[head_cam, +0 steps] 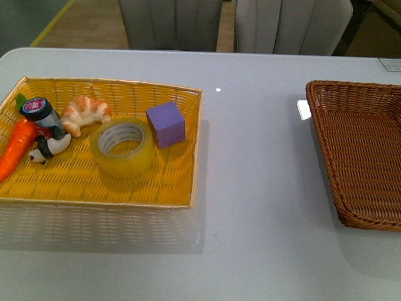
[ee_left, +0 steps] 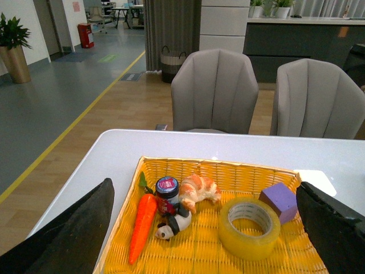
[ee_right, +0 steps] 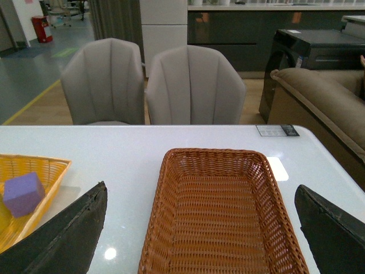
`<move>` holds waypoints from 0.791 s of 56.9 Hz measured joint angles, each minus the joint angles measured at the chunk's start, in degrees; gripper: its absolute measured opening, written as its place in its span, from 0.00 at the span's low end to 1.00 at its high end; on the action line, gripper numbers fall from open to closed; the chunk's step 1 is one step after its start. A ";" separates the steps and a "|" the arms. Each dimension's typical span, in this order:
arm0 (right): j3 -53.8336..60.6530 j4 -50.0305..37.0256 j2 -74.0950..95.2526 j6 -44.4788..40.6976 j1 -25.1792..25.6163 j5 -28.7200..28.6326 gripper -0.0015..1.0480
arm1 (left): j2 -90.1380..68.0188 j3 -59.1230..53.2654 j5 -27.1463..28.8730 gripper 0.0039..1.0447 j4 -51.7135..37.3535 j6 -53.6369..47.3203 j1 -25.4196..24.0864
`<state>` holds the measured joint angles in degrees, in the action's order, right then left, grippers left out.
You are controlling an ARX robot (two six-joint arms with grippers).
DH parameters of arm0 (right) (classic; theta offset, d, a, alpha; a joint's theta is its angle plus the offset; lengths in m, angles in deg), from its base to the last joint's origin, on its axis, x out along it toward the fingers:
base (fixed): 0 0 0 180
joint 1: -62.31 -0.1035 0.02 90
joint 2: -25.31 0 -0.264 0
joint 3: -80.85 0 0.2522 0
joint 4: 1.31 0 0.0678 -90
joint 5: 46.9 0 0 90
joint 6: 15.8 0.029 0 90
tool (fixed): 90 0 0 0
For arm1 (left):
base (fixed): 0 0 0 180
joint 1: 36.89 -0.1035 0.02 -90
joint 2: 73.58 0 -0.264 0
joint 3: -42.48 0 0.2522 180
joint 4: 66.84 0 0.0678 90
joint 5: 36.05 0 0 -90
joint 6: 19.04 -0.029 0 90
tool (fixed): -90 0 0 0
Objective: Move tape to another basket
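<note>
The tape [head_cam: 122, 148], a yellowish translucent roll with a white core, lies flat in the bright yellow basket [head_cam: 164, 190] at the left of the table. It also shows in the left wrist view [ee_left: 249, 227]. The dark brown wicker basket [head_cam: 329, 153] stands empty at the right and shows in the right wrist view [ee_right: 171, 188]. My left gripper [ee_left: 208, 240] is open, held above and short of the yellow basket [ee_left: 228, 169], its fingers [ee_left: 74, 234] wide apart. My right gripper [ee_right: 202, 240] is open above the brown basket's near end. Neither arm shows in the front view.
In the yellow basket lie a purple cube [head_cam: 166, 124] beside the tape, a croissant [head_cam: 84, 113], a small dark jar [head_cam: 39, 113], a panda figure [head_cam: 49, 147] and a carrot [head_cam: 15, 148]. Two grey chairs [head_cam: 235, 25] stand behind the table. A bare stretch of white table [head_cam: 257, 157] separates the baskets.
</note>
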<state>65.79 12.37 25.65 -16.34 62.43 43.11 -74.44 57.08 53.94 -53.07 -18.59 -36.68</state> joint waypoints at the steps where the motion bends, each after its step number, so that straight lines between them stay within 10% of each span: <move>1: 0.00 0.00 0.00 0.00 0.00 0.00 0.91 | 0.00 0.00 0.00 0.92 0.00 0.00 0.00; 45: 0.00 0.00 0.00 0.00 0.00 0.00 0.91 | 0.00 0.00 0.00 0.92 0.00 0.00 0.00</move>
<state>65.79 12.37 25.65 -16.34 62.43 43.11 -74.44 57.08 53.94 -53.07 -18.59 -36.68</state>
